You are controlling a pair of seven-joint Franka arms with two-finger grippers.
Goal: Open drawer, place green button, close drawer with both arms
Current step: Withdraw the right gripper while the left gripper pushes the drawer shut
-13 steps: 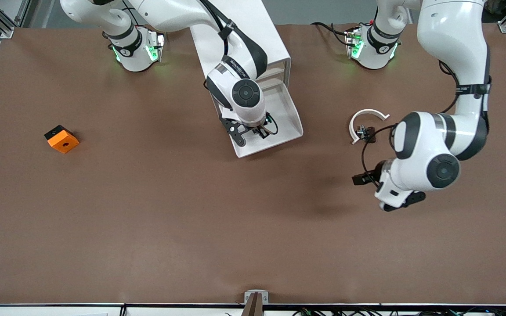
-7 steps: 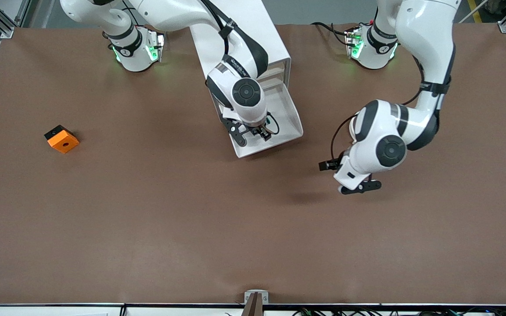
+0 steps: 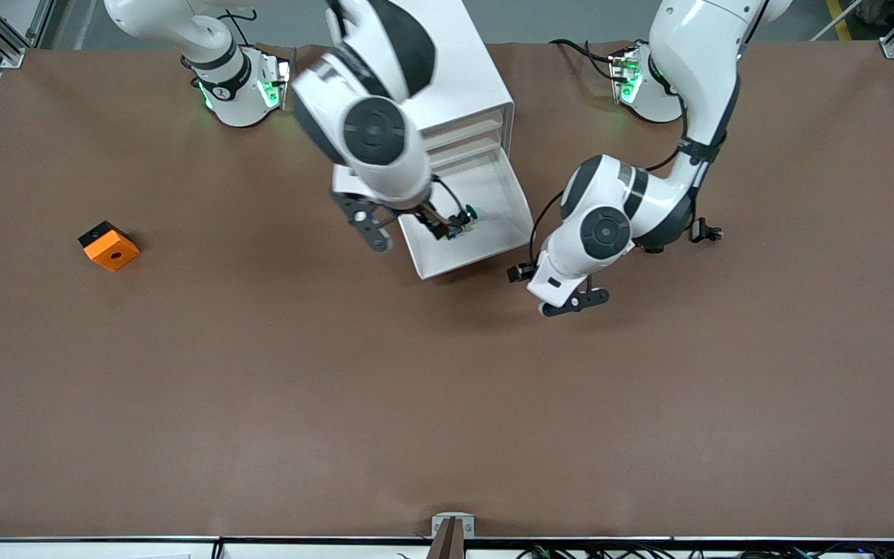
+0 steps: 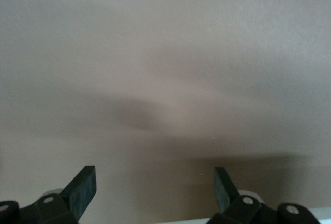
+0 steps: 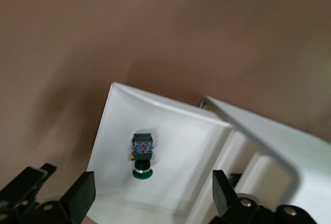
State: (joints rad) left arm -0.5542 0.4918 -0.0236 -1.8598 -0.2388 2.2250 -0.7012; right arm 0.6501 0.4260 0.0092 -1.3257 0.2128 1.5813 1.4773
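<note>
With the tiny green-capped, black-bodied button [image 5: 141,154] lying in the open white plastic drawer [image 3: 511,233] beneath the spread-fingered right gripper [image 3: 408,229], the left gripper [image 3: 552,291], fingers likewise spread, hovers over the brown table [image 3: 261,388] beside the drawer's front, the nearer arm for pushing it closed

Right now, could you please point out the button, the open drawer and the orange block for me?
button [image 5: 141,154]: right wrist view, on its black body, lying in the drawer.
open drawer [image 3: 459,263]: front view, on its front wall.
orange block [image 3: 111,249]: front view, on its orange top face.
</note>
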